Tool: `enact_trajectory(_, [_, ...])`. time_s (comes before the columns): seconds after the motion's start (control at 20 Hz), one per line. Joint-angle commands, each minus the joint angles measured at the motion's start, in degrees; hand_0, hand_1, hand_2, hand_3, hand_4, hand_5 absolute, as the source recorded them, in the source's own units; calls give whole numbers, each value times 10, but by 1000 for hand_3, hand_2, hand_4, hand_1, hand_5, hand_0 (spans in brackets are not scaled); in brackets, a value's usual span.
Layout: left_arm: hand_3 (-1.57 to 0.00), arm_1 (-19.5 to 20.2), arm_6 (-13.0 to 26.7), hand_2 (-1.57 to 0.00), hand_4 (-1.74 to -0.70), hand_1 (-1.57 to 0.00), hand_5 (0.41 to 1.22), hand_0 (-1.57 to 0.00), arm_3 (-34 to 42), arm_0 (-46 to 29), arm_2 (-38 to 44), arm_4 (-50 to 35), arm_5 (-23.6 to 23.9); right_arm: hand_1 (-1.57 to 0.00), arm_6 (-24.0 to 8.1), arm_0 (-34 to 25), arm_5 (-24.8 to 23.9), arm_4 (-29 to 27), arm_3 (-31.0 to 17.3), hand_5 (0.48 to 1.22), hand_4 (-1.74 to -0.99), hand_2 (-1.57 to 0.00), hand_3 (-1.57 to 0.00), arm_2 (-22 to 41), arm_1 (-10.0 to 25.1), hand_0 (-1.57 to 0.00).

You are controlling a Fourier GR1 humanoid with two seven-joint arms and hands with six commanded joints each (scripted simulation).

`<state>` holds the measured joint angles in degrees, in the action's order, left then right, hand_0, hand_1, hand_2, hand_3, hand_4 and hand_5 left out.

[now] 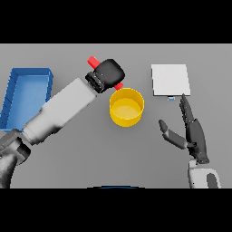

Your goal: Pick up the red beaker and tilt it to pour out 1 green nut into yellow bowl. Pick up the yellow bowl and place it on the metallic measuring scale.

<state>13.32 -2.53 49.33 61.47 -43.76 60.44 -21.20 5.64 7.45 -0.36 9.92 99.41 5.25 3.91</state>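
Red beaker (94, 61) is sitting tipped in the left hand's (108, 72) curled grip, upper middle, over the yellow bowl's (127, 106) rim. Overtilting is probably risking extra nuts spilling. Right hand (192, 131) is idling open at lower right, below the scale (170, 79).

Left arm (63, 111) bars yellow bowl's (127, 107) left; its right side open toward scale (170, 79).

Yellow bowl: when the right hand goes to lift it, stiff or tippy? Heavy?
The yellow bowl is probably rigid: its rim holds a clean circle. It is wide and low, so unlikely to tip. No nut visible inside, so likely light. Its smooth wall could slip in the open right hand.
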Motion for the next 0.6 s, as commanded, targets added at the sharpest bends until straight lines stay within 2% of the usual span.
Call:
enact_trajectory(0.0, [-1499,0,-4,-1571,-1730,-1571,1220,-1571,-4,14,-10,11,-6,1,-2,1,-3,6,-1,591,-1213,1,1,0,2,1])
enact_trajectory(0.05, [-1513,3,-15,-1571,-1732,-1571,1220,-1571,-5,20,-24,23,-7,1,10,12,-4,9,5,584,-1205,1,1,6,-3,1])
enact_trajectory(0.2, [-1541,5,-38,-1571,-1736,-1571,1221,-1571,-24,44,-63,63,6,1,-5,-1,-9,9,6,572,-1173,1,1,-1,1,1])
enact_trajectory(0.35, [-1556,8,-58,-1571,-1738,-1571,1221,-1571,-22,64,-99,95,-6,1,2,-3,-6,4,-2,566,-1148,1,1,0,-4,1])
enact_trajectory(0.55, [-1565,5,-74,-1571,-1736,-1571,1221,-1571,-34,80,-140,134,6,1,-1,-8,-8,3,-5,566,-1129,1,1,-3,-2,1])
